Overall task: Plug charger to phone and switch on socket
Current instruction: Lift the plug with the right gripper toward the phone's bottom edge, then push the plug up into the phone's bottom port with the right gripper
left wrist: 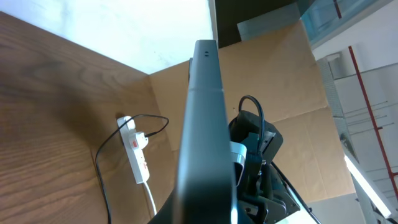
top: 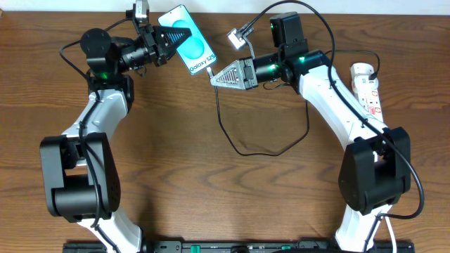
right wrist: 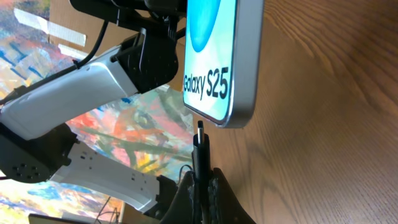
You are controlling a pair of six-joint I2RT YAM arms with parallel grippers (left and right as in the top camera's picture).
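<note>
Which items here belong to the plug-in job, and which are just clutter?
Job:
- phone, held by left gripper
- charger, held by right gripper
- socket

Lying about:
- cardboard
- painted backdrop

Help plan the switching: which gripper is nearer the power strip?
Right. The right gripper is mid-table, left of the power strip; the left gripper, holding the phone, is farther left.
</note>
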